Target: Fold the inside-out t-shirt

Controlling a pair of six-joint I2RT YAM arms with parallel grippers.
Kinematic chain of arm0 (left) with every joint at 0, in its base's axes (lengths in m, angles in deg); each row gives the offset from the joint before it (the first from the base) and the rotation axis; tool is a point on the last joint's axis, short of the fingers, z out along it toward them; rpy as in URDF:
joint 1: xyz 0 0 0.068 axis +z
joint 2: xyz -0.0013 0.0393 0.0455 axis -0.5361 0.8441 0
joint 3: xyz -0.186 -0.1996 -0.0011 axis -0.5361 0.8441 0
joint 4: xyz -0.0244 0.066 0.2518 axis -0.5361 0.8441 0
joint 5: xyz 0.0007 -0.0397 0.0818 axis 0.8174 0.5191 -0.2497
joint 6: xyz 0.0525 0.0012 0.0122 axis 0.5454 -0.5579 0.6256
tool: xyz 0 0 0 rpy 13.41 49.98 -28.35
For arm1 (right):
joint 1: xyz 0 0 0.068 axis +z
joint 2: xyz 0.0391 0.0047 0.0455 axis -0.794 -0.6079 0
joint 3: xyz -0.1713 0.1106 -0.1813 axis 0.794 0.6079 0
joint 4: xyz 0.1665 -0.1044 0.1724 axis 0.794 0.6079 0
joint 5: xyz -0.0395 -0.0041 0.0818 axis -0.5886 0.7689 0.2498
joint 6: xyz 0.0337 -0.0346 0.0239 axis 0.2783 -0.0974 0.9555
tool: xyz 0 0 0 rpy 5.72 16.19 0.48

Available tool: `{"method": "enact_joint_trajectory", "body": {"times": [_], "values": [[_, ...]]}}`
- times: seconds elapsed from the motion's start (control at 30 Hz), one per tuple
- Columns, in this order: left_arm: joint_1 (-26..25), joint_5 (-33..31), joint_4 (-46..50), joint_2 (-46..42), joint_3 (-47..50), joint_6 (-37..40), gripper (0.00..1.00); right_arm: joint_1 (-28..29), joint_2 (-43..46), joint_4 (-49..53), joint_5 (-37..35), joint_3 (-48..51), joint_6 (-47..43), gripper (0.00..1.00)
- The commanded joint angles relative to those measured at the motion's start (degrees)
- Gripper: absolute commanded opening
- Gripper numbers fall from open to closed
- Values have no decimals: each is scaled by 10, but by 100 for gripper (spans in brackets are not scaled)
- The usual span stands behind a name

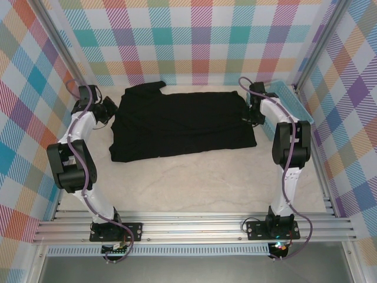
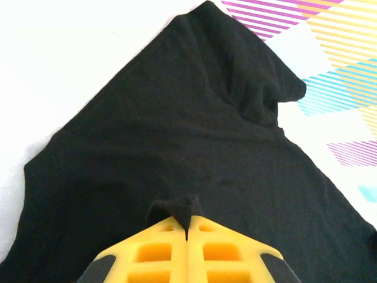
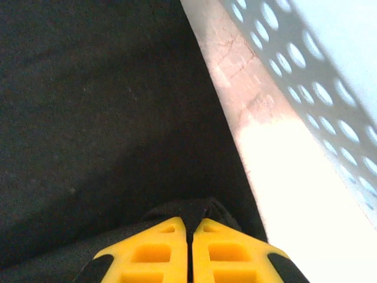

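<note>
Yellow fingers [image 2: 159, 253] of the left gripper [image 2: 187, 227] sit lowest in the left wrist view. They are pressed together with no gap, and a small tuft of black cloth is pinched at their tips. The left gripper is therefore closed on the t-shirt [image 1: 182, 124].

Left arm [image 1: 79, 141]: it rises from its base on the near rail and the elbow is bent out to the left. The forearm reaches toward the far left of the table [image 1: 194, 183], and the wrist is turned inward to the t-shirt's left edge.

Right arm [image 1: 285, 141]: roughly a mirror of the left. The elbow is out to the right and the forearm runs toward the far side. The right gripper [image 3: 189, 227] is at the t-shirt's right edge, just beside a pale blue perforated basket [image 3: 330, 71]. Its fingers are also together, with a fold of black cloth bunched at the tips, so it too is closed on the t-shirt.

T-shirt: it lies flat on the far half of the table, its long side running left to right, spanning the space between the two grippers. One sleeve sticks out at the far left corner, and the left wrist view shows it as a rumpled flap near the plaid wall [image 2: 347, 71]. The near hem runs roughly straight but slightly slanted. The cloth ahead of each gripper lies smooth against the table, lifted only where it is pinched.
</note>
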Motion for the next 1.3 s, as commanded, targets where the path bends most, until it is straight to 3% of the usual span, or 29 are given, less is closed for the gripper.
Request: {"method": "enact_joint_trajectory", "body": {"times": [0.0, 0.17, 0.3, 0.37, 0.53, 0.63, 0.7, 0.87, 1.0, 1.13, 1.27], "values": [[-3, -1, -24, 24, -24, 9, 0, 1, -24, -7, -9, -30, -4, 9], [-3, -22, -21, 70, -68, 21, 0, 1, -57, -18, -17, -66, -7, 12], [-3, -22, -10, 127, -116, 26, 1, 3, -76, -9, -10, -104, -17, 25], [-4, -23, 2, 154, -142, 28, 13, 6, -67, -12, -7, -105, -26, 34], [-3, -44, 49, 174, -189, 49, 42, 25, 8, -28, 30, -40, -51, 41], [-3, -52, 32, 125, -128, 39, 49, 44, 72, -62, 60, 69, -41, 44], [-9, -34, -17, 61, -29, 9, 54, 49, 101, -83, 85, 135, -26, 45], [-48, 3, -164, -57, 203, -66, 56, 47, 76, -82, 77, 151, -26, 45], [-64, 10, -172, -94, 290, -64, 56, 36, 32, -23, 43, 125, -23, 41], [-63, -17, -153, -112, 333, -37, 56, 27, 52, -2, 2, 173, -18, 41], [-65, 5, -154, -127, 387, -42, 56, 26, 85, 28, -29, 230, -10, 41]]}}
